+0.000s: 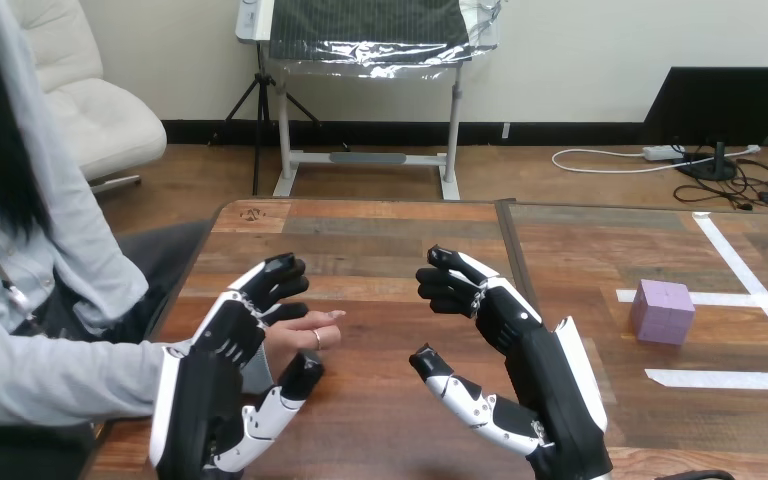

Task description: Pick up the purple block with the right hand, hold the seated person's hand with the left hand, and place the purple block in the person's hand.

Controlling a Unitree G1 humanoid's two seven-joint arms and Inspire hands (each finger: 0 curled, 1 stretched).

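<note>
Purple block (662, 311) sits on the worktop (380, 230), well apart to the right of the right robot hand (525, 350), which is spread and empty. Left robot hand (225, 335) is open in front of the person's hand (305, 335). Advice: reach right, descend over the block, pinch opposite flat faces squarely.

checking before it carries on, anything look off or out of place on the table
Nothing stands out. The purple block sits flat on the table, and the left hand is open in front of the person's hand.
</note>
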